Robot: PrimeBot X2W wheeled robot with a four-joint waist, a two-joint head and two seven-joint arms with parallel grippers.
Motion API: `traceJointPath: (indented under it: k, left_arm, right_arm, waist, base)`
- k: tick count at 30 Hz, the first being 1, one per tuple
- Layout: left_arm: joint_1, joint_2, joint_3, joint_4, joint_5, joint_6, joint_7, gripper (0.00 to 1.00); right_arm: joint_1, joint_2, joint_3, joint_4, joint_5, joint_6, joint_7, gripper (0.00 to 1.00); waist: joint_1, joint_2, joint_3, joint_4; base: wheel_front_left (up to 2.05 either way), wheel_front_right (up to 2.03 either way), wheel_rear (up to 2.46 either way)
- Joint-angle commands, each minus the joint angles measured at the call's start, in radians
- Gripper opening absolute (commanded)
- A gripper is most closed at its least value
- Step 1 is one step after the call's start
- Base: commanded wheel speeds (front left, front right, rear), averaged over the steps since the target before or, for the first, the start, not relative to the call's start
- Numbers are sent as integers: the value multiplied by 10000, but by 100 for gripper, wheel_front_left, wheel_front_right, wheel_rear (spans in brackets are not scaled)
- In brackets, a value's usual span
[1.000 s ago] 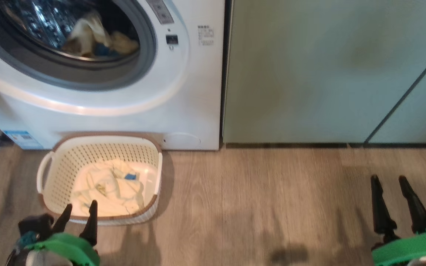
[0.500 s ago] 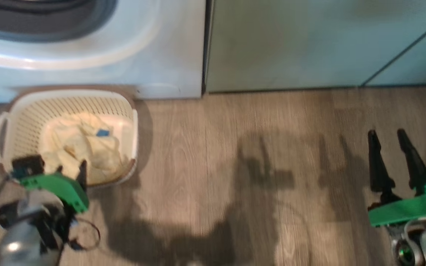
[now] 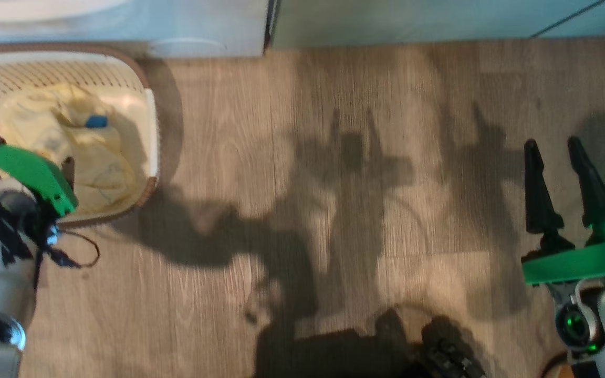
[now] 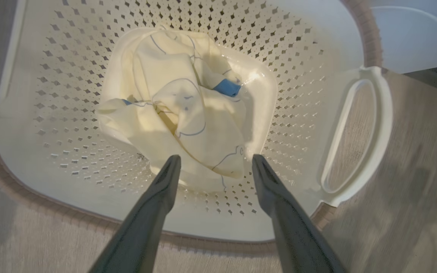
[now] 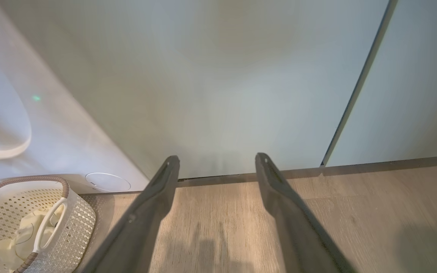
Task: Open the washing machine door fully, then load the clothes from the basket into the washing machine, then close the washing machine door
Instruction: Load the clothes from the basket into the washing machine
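Note:
The cream perforated basket [image 3: 147,126] stands on the floor at the upper left, against the base of the white washing machine [image 3: 124,29]. Pale yellow clothes [image 3: 71,142] with a small blue piece [image 3: 96,121] lie in it. My left gripper [image 4: 214,159] hangs open just above the clothes [image 4: 180,110], inside the basket rim [image 4: 203,237], and holds nothing. Its green mount [image 3: 24,173] covers most of its fingers in the head view. My right gripper [image 3: 560,152] stands open over bare floor far to the right. The washing machine door is out of view.
Pale green cabinets [image 5: 222,83] run along the wall to the right of the washing machine [image 5: 32,132], with its round flap [image 5: 107,182] low down. Wood floor [image 3: 334,210] stretches between the basket and my right gripper [image 5: 216,159]. A loose cable [image 3: 79,257] hangs off my left wrist.
The head camera has tilted down, so the drum opening has left the picture. My left gripper has moved forward from the basket's near rim to above the clothes. Both grippers remain open.

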Motion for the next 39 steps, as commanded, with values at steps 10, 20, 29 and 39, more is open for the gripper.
traceJointPath:
  k: [10, 20, 29, 39]
  left_arm:
    - [-1401, 876, 50, 425, -8, 572, 1379, 100]
    - [-2052, 1194, -128, 549, 144, 1336, 1560, 100]
    - [-2375, 1491, -166, 607, 66, 1740, 2179, 100]
    - [-2526, 1592, -316, 623, 34, 1501, 2432, 0]
  right_arm:
    - [-673, -153, 392, -459, 139, 4, -67, 100]
    - [-958, -194, 662, -483, 172, 4, -67, 100]
    - [-1074, -221, 744, -537, 179, 4, -67, 100]
    - [-1163, -261, 758, -534, 159, 4, -67, 100]
  waist:
    - [-2, 1, 1735, -297]
    - [-2, 1, 2548, -501]
    - [-2, 1, 3013, -631]
    - [-2, 1, 3258, -627]
  base:
    - [0, 0, 0]
    - [0, 0, 0]
    - [0, 0, 0]
    - [0, 0, 0]
